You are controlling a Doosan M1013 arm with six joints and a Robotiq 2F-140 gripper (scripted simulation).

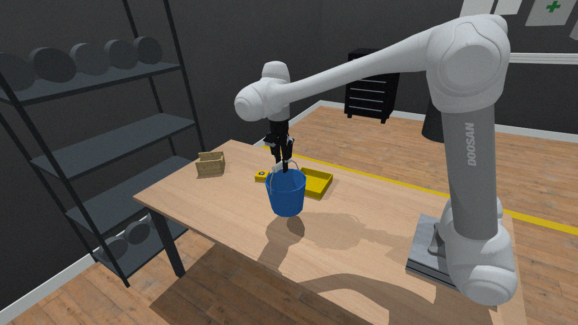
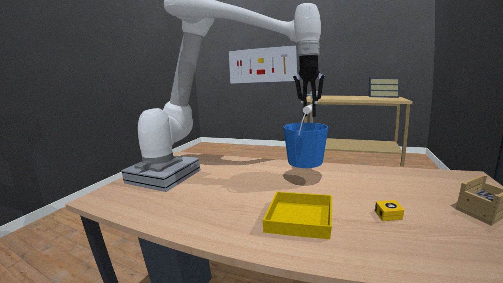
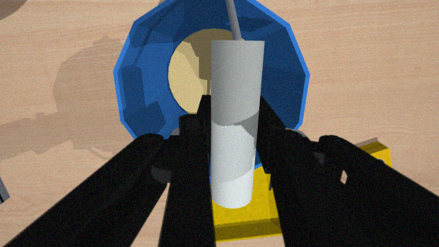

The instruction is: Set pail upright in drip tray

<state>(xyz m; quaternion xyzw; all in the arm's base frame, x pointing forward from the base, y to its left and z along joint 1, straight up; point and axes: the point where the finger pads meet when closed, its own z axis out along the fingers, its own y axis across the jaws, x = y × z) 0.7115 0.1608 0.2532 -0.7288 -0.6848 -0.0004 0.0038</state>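
A blue pail (image 1: 285,192) hangs upright in the air above the table, clear of the top, with its shadow below it. It also shows in the exterior view (image 2: 305,144) and in the wrist view (image 3: 209,68). My gripper (image 1: 282,165) is shut on the white grip (image 3: 233,123) of the pail's wire handle, above the rim; it also shows in the exterior view (image 2: 309,109). The yellow drip tray (image 2: 298,214) lies flat and empty on the table, apart from the pail. In the top view the tray (image 1: 316,181) is just behind the pail.
A small yellow box (image 2: 388,210) lies on the table beside the tray. A wooden crate (image 2: 480,198) stands near the table's edge. My arm's base (image 2: 160,172) is bolted to the table. A dark shelf rack (image 1: 81,133) stands beside the table.
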